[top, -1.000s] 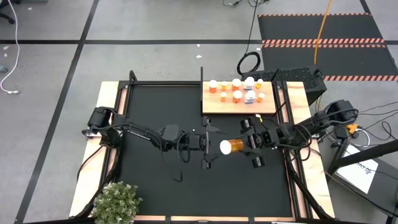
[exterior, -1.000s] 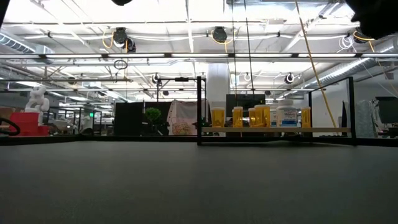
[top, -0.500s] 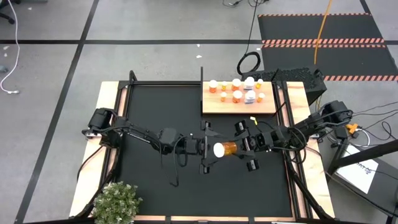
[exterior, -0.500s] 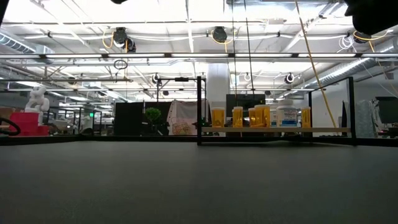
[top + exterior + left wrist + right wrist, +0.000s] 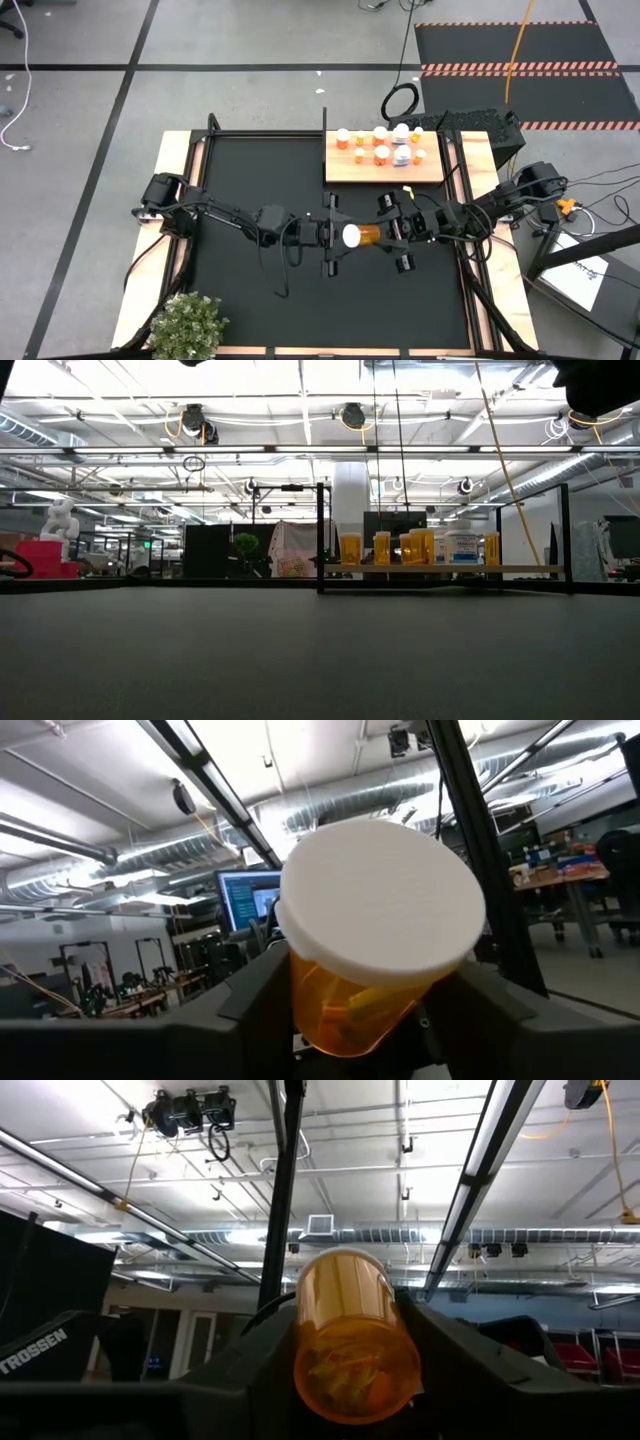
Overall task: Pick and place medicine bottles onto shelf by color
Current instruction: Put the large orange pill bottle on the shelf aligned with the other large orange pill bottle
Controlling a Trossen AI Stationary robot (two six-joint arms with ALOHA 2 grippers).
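Observation:
An orange medicine bottle [image 5: 362, 237] with a white cap [image 5: 380, 895] lies level in the air above the middle of the black mat, cap toward the table's left. My left gripper [image 5: 338, 238] comes at it from the left and is shut around its cap end. My right gripper [image 5: 390, 238] comes from the right and is shut on its bottom end. The light-wood shelf [image 5: 385, 172] lies at the far right, and several bottles [image 5: 381, 154] stand upright on it; the low view shows them in a row [image 5: 420, 546]. My left gripper has the orange body just behind the cap [image 5: 310, 1010] between its two fingers [image 5: 255, 995], one on each side. The fingers reach along the bottle from the table's left, slanting upward. The bottle is clear of the mat. My right gripper pinches the bottle's bottom end [image 5: 320, 1370] between its two fingers [image 5: 450, 1360], one on each side of the round body. The fingers come from the table's right, slanting upward, along the bottle. The bottle is lifted clear, its base toward this wrist.
A potted plant [image 5: 187, 326] stands at the near left corner. A black frame with an upright post [image 5: 324, 130] borders the shelf's left edge. The black mat [image 5: 255, 180] is bare on its far left part.
My right gripper has carried the orange bottle toward the table's left, cap first, up to my left gripper, keeping it level and clear of the mat. My left gripper's fingers have drawn together around the cap end.

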